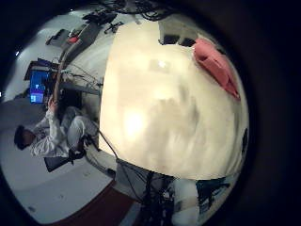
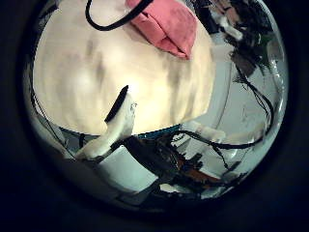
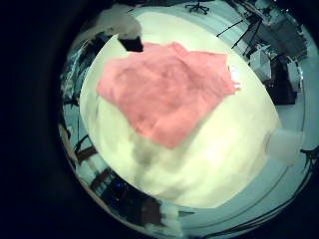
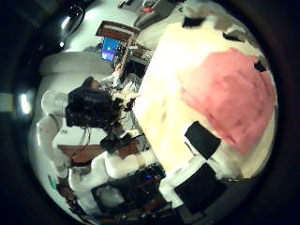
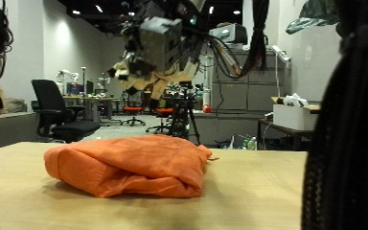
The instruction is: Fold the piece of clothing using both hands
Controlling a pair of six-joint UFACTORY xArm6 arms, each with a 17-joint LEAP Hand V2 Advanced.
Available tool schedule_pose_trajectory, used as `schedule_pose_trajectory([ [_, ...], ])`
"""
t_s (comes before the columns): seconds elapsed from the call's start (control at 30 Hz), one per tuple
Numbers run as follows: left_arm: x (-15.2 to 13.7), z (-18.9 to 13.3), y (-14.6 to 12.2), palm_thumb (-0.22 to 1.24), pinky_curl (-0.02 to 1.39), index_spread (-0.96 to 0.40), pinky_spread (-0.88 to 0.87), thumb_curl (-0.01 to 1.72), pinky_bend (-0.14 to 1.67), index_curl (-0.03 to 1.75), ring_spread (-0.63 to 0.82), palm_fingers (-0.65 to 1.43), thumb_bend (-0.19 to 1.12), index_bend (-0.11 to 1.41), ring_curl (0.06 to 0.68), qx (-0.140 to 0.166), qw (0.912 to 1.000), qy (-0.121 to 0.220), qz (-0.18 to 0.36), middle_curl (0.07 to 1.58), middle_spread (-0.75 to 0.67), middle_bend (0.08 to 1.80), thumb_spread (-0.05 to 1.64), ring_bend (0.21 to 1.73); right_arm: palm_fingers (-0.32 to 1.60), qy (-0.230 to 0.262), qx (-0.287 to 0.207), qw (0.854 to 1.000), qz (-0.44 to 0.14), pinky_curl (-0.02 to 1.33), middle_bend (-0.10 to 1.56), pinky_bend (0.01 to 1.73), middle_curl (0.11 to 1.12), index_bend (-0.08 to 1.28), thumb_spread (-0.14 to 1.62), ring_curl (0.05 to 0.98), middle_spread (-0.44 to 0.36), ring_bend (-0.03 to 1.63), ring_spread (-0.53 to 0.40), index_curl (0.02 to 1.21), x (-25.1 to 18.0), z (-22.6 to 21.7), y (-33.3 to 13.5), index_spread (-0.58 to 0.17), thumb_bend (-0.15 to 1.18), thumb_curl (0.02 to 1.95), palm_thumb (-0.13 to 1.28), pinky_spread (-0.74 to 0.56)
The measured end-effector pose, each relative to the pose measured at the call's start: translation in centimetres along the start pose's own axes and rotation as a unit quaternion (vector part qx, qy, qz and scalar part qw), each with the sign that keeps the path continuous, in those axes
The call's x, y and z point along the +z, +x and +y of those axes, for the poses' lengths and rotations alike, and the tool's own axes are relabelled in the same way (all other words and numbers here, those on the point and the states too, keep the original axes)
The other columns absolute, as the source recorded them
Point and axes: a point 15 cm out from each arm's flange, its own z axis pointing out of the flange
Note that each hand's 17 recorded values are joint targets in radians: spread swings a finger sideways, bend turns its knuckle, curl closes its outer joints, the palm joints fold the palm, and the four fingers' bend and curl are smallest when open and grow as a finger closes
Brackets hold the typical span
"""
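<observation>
Hand: one hand (image 5: 152,36) hangs high above the table (image 5: 280,196); left or right unclear, finger spread unreadable.
Right hand: fingers (image 4: 202,155) edge its palm view, cloth directly beneath and apart; grip cannot tell.
Left hand: finger (image 2: 116,114) over bare table, cloth off to one side; grip cannot tell.
Cloth: orange-red cloth (image 5: 130,165), a rumpled, creased low heap lying on the table, untouched.

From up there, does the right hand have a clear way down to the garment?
Probably yes. The pink garment lies bunched on the bare table beneath the right hand, with nothing over it. The hand is raised well above it.
</observation>
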Motion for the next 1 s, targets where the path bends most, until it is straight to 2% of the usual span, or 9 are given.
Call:
schedule_pose_trajectory([
  [0.1,-0.2,-0.4,1.5,0.51,0.32,-0.05,0.18,0.28,0.37,0.37,0.27,0.17,-0.02,0.18,0.218,0.011,0.9999,0.002,0.005,0.3,0.08,0.18,1.16,0.46,-0.02,0.018,0.007,1.0,0.007,0.42,0.39,0.87,0.42,0.19,1.12,0.326,0.022,0.73,0.176,0.5,-3.0,1.0,1.6,-0.413,-0.04,0.45,0.6,0.43],
  [0.23,-0.7,-0.4,2.9,0.51,0.32,-0.05,0.18,0.28,0.37,0.37,0.27,0.17,-0.02,0.18,0.218,0.023,0.9997,0.004,0.003,0.3,0.08,0.18,1.17,0.46,0.03,0.036,0.013,0.999,0.017,0.38,0.36,0.81,0.39,0.2,1.11,0.294,0.036,0.67,0.209,0.46,-6.2,2.3,2.0,-0.422,-0.03,0.43,0.58,0.47],
  [0.37,-1.6,-0.7,4.1,0.51,0.32,-0.05,0.18,0.28,0.37,0.37,0.27,0.18,-0.02,0.19,0.215,0.037,0.9992,0.015,0.006,0.3,0.07,0.18,1.17,0.45,0.05,0.024,0.028,0.999,0.028,0.34,0.34,0.71,0.37,0.22,1.1,0.265,0.033,0.6,0.227,0.44,-8.5,4.9,2.4,-0.422,-0.02,0.41,0.6,0.48],
  [0.47,-2.4,-1.3,6.1,0.51,0.32,-0.05,0.18,0.28,0.36,0.38,0.26,0.19,-0.02,0.19,0.213,0.054,0.9981,0.026,0.014,0.31,0.06,0.18,1.17,0.45,0.01,-0.005,0.046,0.997,0.068,0.31,0.33,0.63,0.37,0.21,1.1,0.245,0.044,0.54,0.23,0.43,-10.2,8.1,3.8,-0.404,-0.02,0.41,0.62,0.47],
  [0.57,-2.3,-2.1,10.2,0.52,0.31,-0.05,0.17,0.27,0.35,0.38,0.26,0.2,-0.02,0.19,0.211,0.098,0.9947,0.025,0.018,0.31,0.06,0.19,1.17,0.44,-0.04,-0.047,0.068,0.99,0.116,0.29,0.3,0.57,0.35,0.19,1.11,0.227,0.073,0.47,0.239,0.42,-11.5,11.6,4.7,-0.381,-0.02,0.4,0.61,0.45],
  [0.7,-1.6,-4.3,13.9,0.51,0.32,-0.04,0.17,0.27,0.35,0.37,0.27,0.2,-0.02,0.17,0.212,0.131,0.9911,0.022,0.009,0.32,0.07,0.19,1.17,0.44,-0.06,-0.086,0.087,0.979,0.164,0.27,0.24,0.49,0.34,0.17,1.14,0.206,0.091,0.39,0.252,0.38,-13.9,16.0,3.8,-0.366,-0.03,0.37,0.57,0.42],
  [0.8,-0.5,-5.5,16.3,0.49,0.32,-0.02,0.2,0.27,0.34,0.37,0.3,0.15,-0.02,0.17,0.216,0.158,0.9873,0.012,-0.001,0.31,0.11,0.18,1.17,0.45,-0.06,-0.104,0.092,0.976,0.166,0.27,0.21,0.45,0.33,0.16,1.17,0.197,0.103,0.34,0.26,0.36,-13.8,17.8,3.2,-0.361,-0.03,0.35,0.53,0.4],
  [0.9,0.7,-7.2,17.1,0.47,0.32,0.0,0.26,0.27,0.33,0.36,0.35,0.11,-0.02,0.17,0.216,0.17,0.9853,0.008,-0.014,0.31,0.14,0.17,1.17,0.45,-0.05,-0.132,0.099,0.974,0.157,0.27,0.19,0.42,0.32,0.16,1.2,0.194,0.107,0.31,0.264,0.34,-12.3,20.2,2.9,-0.358,-0.03,0.33,0.5,0.39],
  [1.0,2.4,-9.8,18.8,0.46,0.31,0.02,0.35,0.26,0.33,0.36,0.41,0.05,-0.02,0.18,0.216,0.192,0.981,0.014,-0.024,0.3,0.19,0.17,1.17,0.45,-0.04,-0.139,0.114,0.971,0.158,0.27,0.18,0.39,0.32,0.16,1.21,0.193,0.11,0.28,0.268,0.32,-11.7,21.6,2.5,-0.353,-0.02,0.31,0.48,0.39],
])
